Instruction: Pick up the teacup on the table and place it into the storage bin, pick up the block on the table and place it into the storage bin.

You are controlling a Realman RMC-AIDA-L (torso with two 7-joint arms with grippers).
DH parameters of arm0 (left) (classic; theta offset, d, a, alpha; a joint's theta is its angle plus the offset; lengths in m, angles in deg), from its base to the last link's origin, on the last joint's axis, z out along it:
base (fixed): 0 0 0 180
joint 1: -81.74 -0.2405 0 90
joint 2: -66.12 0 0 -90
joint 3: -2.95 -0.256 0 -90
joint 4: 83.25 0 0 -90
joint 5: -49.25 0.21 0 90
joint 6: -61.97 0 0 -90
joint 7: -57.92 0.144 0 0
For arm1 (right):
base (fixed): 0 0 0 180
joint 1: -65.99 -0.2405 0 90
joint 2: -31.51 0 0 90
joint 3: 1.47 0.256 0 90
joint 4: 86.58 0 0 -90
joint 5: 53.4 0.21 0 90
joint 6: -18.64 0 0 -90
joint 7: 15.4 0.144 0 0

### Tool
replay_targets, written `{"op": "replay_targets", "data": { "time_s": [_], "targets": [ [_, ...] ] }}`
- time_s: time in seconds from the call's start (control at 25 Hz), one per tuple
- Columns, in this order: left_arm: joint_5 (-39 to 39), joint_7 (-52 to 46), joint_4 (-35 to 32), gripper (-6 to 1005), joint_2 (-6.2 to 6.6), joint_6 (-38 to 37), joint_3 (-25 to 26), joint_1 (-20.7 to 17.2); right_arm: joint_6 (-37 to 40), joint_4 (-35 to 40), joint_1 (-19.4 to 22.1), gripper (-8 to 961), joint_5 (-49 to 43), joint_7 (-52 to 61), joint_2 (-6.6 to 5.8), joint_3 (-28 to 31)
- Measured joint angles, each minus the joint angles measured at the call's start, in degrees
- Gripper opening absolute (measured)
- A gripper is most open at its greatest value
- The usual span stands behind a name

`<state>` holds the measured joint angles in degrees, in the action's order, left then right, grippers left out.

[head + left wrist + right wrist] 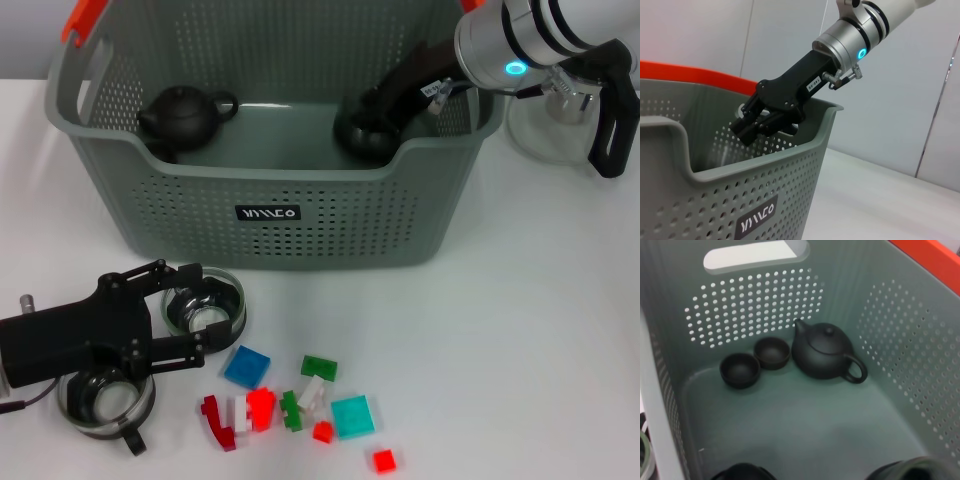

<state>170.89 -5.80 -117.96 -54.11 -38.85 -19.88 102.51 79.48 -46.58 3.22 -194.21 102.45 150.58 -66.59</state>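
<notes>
Scattered coloured plastic blocks point(300, 400) await collection on the white surface point(520, 330) as the right gripper point(362, 128) reaches into the grey-green perforated storage bin point(300, 215), fingers apparently clamped on a dark teacup point(360, 140) for release; left gripper point(190, 320) hovers above a glass cup point(205, 305), fingers apart.

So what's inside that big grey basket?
Inside the storage bin: a dark teapot, two small dark cups, and the right gripper reaching in. Its near corners are hidden.

Right pincer point(747, 131) down, fingers nearly together.
</notes>
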Motion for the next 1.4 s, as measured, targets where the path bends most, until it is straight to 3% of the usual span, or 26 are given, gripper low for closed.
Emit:
{"op": "replay_targets", "data": {
  "time_s": [0.04,0.48,0.64,1.0,1.16,1.4],
  "targets": [
    [-0.02,0.0,0.02,862,0.0,0.0,-0.01,-0.05,0.05,0.06,-0.06,107,0.0,0.09,0.01,0.0],
    [-0.39,0.0,-0.2,862,0.0,-0.4,-0.02,-0.28,1.55,7.8,1.48,585,0.27,0.91,0.93,-0.04],
    [-0.44,0.0,-0.34,862,0.0,-0.46,-0.02,-0.29,4.03,15.11,4.08,608,3.8,0.87,1.2,-0.07],
    [-0.19,-0.34,-1.1,862,0.46,-0.54,-0.01,-0.14,13.51,30.4,16.33,641,27.22,-8.19,1.02,-0.01],
    [-0.19,-0.35,-1.13,862,0.59,-0.49,-0.01,0.1,17.89,32.17,20.28,639,32.25,-11.6,0.95,0.16],
    [-0.16,-0.7,-2.78,860,0.72,-1.5,0.01,-0.13,30.87,32.24,23.61,636,33.26,-16.83,0.98,-0.1]
  ]
}}
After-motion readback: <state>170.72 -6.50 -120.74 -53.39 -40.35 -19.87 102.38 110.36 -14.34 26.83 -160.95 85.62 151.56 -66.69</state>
